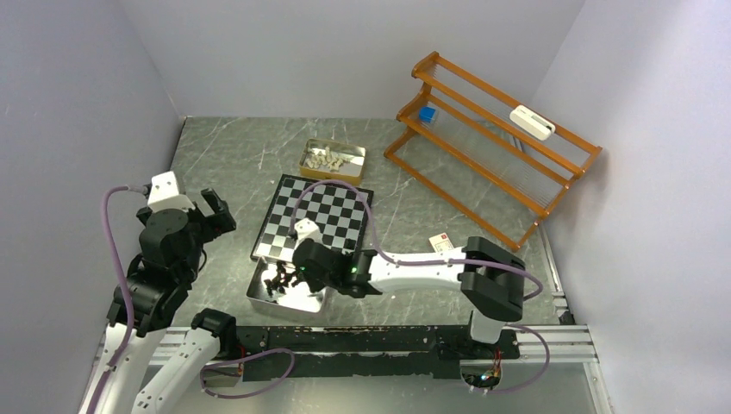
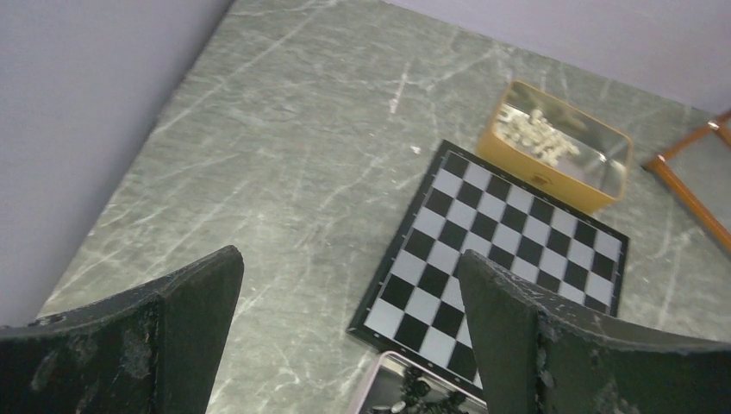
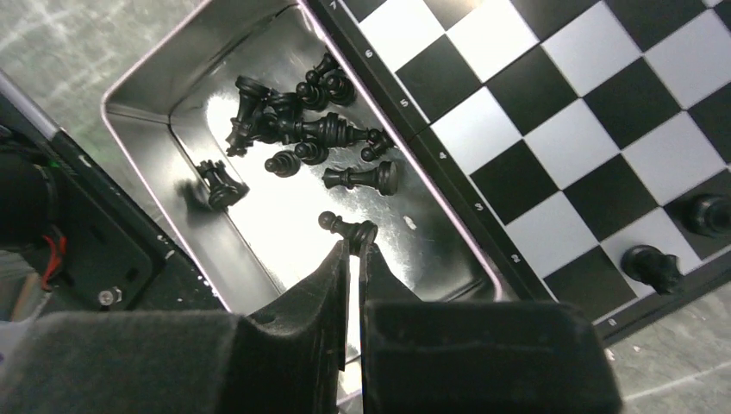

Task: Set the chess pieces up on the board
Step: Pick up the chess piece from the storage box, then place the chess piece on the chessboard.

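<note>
Pickup step: the right hand (image 3: pixel 353 252) is clamped on a black pawn (image 3: pixel 341 226) in the tray (image 3: pixel 146 112), lower centre, and next likely needs a clean lift to the board (image 3: pixel 560 129), upper right.

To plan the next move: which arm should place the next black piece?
Right: the right gripper is shut on a pawn in the tray beside the board; the left gripper is open and away.

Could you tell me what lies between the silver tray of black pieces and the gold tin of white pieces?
The chessboard lies between them, as the top view shows: silver tray at its near edge, gold tin beyond its far edge.
</note>
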